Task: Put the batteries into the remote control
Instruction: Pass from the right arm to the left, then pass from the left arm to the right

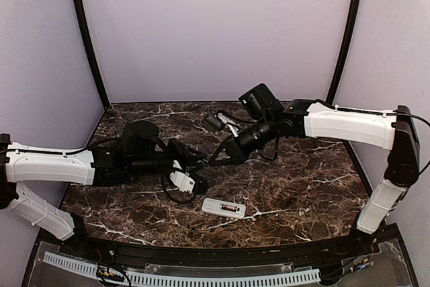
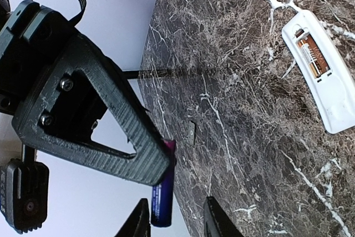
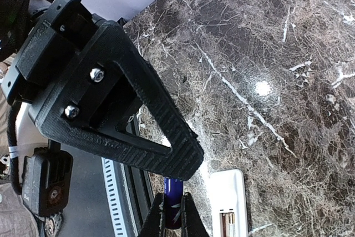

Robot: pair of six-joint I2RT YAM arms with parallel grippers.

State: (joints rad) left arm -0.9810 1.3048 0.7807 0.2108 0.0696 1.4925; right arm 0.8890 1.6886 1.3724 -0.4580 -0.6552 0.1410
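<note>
- remote control [image 1: 224,208]: flat on desk [image 1: 302,186], centre, close to near edge, long side running left to right. Back up, battery bay uncovered. Orange-brown shape inside bay; battery or not, cannot tell.
- left pincer [image 2: 165,191]: over desk, just left and slightly far of remote control, apart from it. Gap showing between fingers. battery A [image 2: 162,209], dark purple-blue with reddish end, in that gap, against tip of upper finger. Clamped or loose: cannot tell.
- right pincer [image 3: 176,186]: clenched on battery A [image 3: 173,206], dark blue-purple, seen through hollow of lower finger. Raised off desk, on far side of remote control, not touching it; white end of remote control just beside pincer tip in right wrist view.
- small flat grey piece [image 2: 192,131]: lying on desk, between left pincer and remote control in left wrist view, apart from both.
- both pincers near each other at desk centre, left one nearer.
</note>
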